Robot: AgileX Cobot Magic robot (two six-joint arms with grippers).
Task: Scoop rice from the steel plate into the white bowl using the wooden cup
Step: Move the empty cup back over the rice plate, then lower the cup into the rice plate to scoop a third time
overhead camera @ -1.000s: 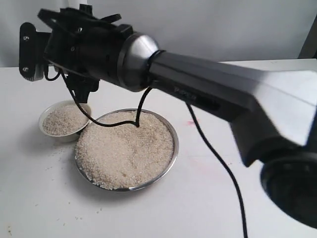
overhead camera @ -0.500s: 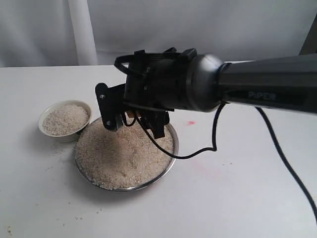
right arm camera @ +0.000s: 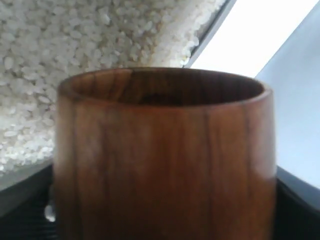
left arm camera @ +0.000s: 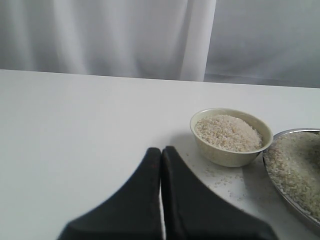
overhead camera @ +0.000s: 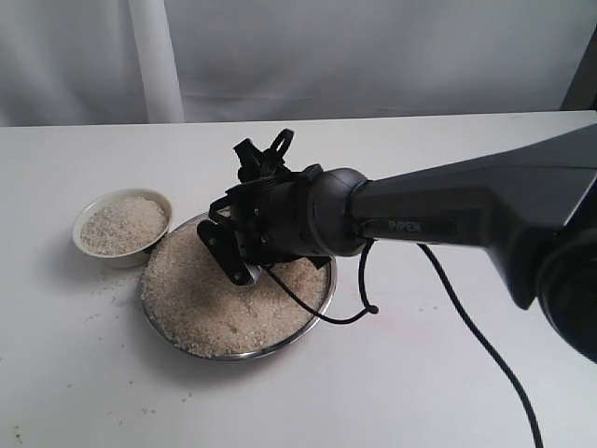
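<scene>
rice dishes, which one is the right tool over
The steel plate, the wide shiny one: the right tool, gripping the wooden cup, is over its rice. The small white bowl has nothing above it.

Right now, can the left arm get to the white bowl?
Probably yes: only stray grains lie between the left hand and the bowl; the right arm hangs over the plate.

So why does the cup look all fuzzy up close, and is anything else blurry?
Right wrist view: the cup sits so near the camera that it goes soft, while the rice behind looks sharper, and the table glares white. Left wrist view: the left tool is a dark blur, the bowl crisp. Exterior view: a soft shadow under the plate.
</scene>
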